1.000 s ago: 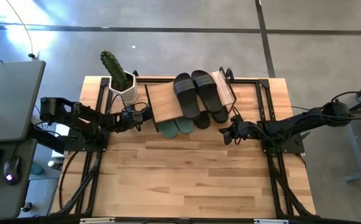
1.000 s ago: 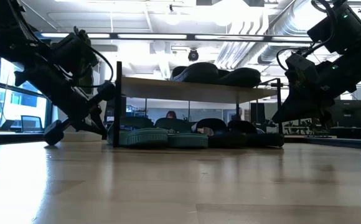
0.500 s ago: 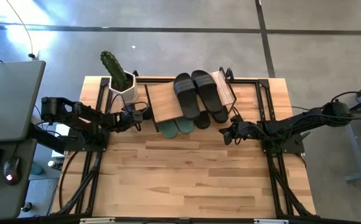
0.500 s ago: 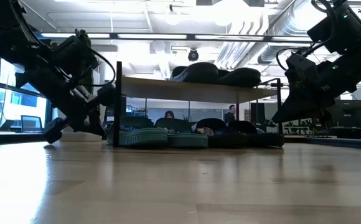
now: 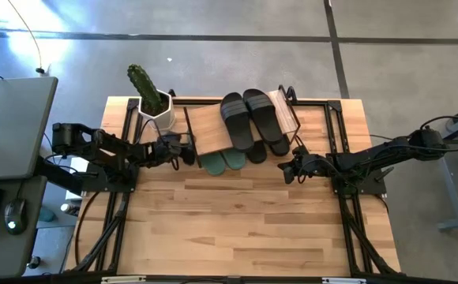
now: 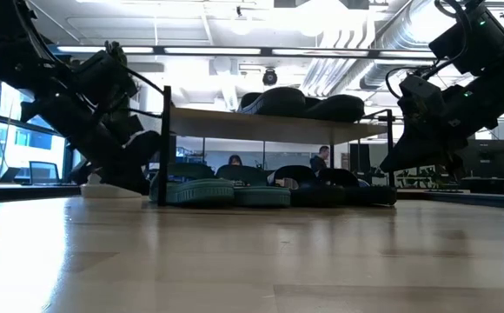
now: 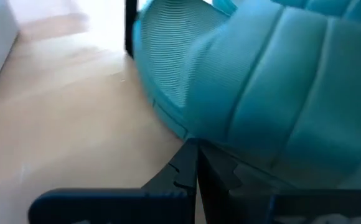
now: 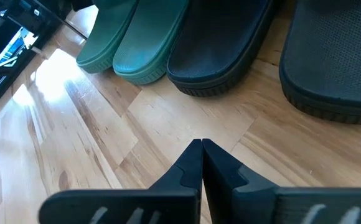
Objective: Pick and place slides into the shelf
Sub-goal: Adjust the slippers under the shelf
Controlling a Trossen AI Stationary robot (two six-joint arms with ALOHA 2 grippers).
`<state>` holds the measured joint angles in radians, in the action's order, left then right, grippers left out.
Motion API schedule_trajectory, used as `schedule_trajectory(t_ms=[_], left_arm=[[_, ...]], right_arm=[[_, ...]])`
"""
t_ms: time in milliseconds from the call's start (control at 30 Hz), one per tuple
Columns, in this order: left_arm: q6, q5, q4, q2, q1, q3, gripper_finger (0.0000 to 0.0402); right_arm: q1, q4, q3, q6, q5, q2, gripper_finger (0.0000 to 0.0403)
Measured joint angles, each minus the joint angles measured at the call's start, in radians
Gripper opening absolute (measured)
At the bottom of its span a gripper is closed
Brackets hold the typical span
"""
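The shelf (image 5: 208, 128) stands at the table's far middle. Two black slides (image 5: 249, 118) lie on its top board. Beneath it, two sage green slides (image 5: 221, 162) and two black slides (image 8: 221, 43) rest on their soles on the table. My left gripper (image 5: 188, 150) is shut at the shelf's left end, its tips (image 7: 196, 146) right at the outer side of the left green slide (image 7: 261, 93). My right gripper (image 5: 286, 170) is shut and hovers over bare table just before the shelf's right end, its tips (image 8: 201, 144) short of the black slides. My left gripper comes slanting down from the table's left, with its shut fingertips at the lower side edge (image 7: 174, 124) of the left green slide, near the sole. I cannot tell whether the tips touch it. The slide lies flat on the table under the shelf.
A white pot with a cactus (image 5: 155, 106) stands at the shelf's left, just beyond my left arm. The near half of the wooden table (image 5: 237, 229) is open board. A desk with a mouse (image 5: 12, 214) lies off the table's left edge. A person shows far back in the low view.
My left gripper has turned in place at the shelf's left end, and stays shut. The slides and the right arm have kept still.
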<state>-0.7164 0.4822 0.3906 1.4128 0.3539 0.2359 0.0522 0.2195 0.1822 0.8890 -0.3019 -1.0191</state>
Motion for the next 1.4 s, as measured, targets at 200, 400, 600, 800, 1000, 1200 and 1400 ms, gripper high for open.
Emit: schedule_trajectory(t_ms=[200,400,600,800,1000,1200,1400], left_arm=[[0.242,-0.033,0.003,0.000,0.000,0.000,0.0000],[0.462,-0.071,0.015,0.000,0.000,0.000,0.0000],[0.492,-0.002,0.027,0.000,0.000,0.014,0.0000],[0.549,0.029,0.027,0.058,0.001,0.063,0.0000],[0.552,-0.022,0.028,0.164,0.001,0.111,0.0000],[0.529,-0.009,0.024,0.174,0.001,0.125,0.0000],[0.505,-0.002,0.018,0.167,0.000,0.125,0.0000]], right_arm=[[0.000,0.000,0.000,0.000,0.004,0.000,0.0000],[0.000,0.000,0.000,0.000,0.005,0.000,0.0000],[0.000,0.000,0.000,0.000,0.000,0.000,0.0000],[0.000,-0.001,0.000,0.000,-0.002,0.000,0.0000],[0.000,-0.005,0.000,0.001,-0.002,0.000,0.0000],[0.000,-0.005,0.000,0.004,-0.002,0.000,0.0000],[0.000,-0.005,0.000,0.002,-0.002,0.000,0.0000]])
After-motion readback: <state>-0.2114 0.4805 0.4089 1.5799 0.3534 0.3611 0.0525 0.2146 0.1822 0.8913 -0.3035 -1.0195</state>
